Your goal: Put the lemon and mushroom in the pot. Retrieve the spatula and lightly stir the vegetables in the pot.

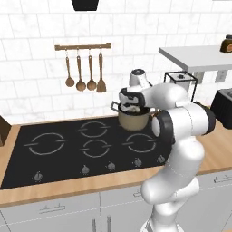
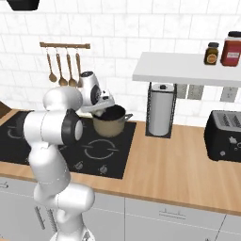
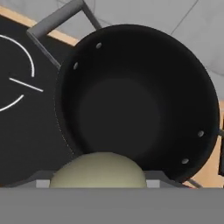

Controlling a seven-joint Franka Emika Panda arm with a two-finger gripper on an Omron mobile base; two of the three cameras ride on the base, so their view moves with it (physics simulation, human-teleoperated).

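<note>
Hand view — gripper (image 3: 98, 186) poised over the empty pot (image 3: 135, 103), jaws closed around a pale round mushroom (image 3: 98, 171), held above the opening, likely for dropping in

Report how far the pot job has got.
Done: nothing yet; the pot looks bare inside. In hand: the hand holds a pale, domed mushroom just above the pot's rim. Left: drop it in, add the lemon, fetch the spatula, stir.
</note>
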